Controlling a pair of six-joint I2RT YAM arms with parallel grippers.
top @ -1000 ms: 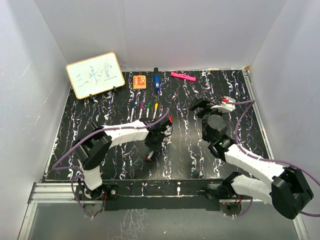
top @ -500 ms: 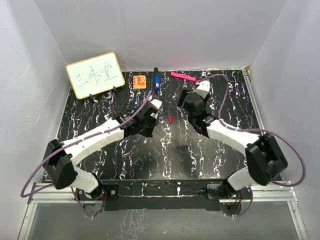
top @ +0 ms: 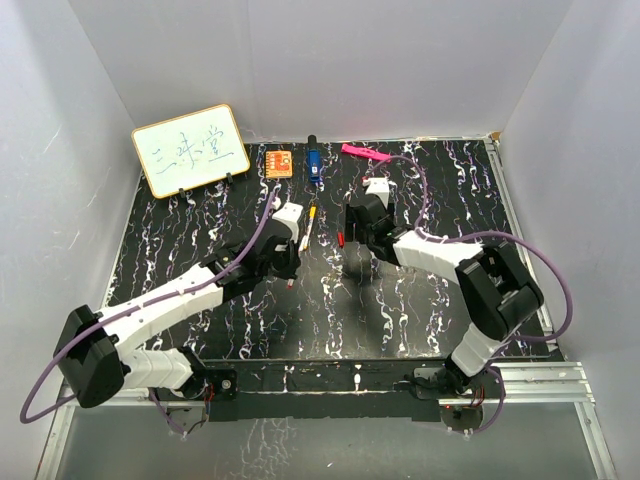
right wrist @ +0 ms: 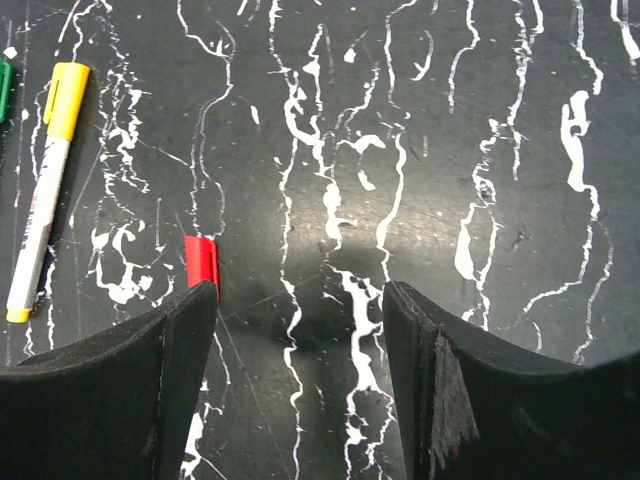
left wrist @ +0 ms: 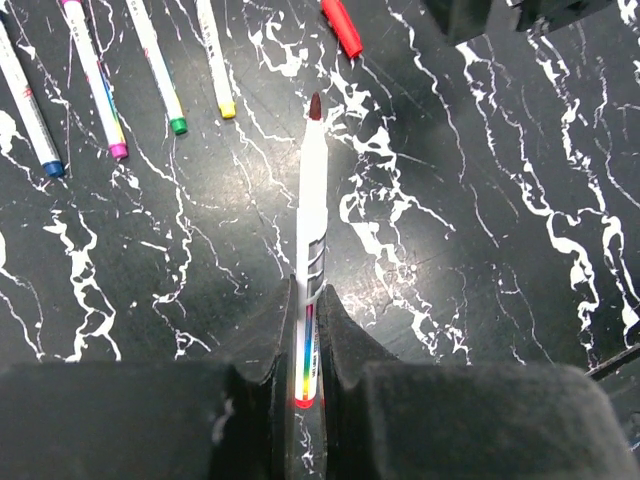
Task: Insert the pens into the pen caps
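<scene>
My left gripper [left wrist: 308, 292] is shut on a white pen [left wrist: 311, 200] near its red rear end. The pen's dark red tip [left wrist: 315, 105] points toward a loose red cap [left wrist: 342, 27] that lies on the black marbled table. In the top view the left gripper [top: 284, 260] is just left of centre and my right gripper [top: 355, 232] is beside the red cap [top: 341, 238]. The right gripper [right wrist: 300, 300] stands open over bare table. The red cap [right wrist: 201, 262] shows at its left finger's tip, partly hidden behind it. Several other pens [left wrist: 165, 80] lie in a row at the left.
A yellow-capped pen [right wrist: 45, 170] lies left of the right gripper. Along the back stand a whiteboard [top: 190, 150], an orange block [top: 279, 162], a blue-and-black object [top: 313, 162] and a pink bar [top: 366, 153]. White walls enclose the table.
Both arms reached away from their bases toward the table's middle. The left carried the pen up beside the pen row. The right swung left to the red cap, its jaws narrowing.
</scene>
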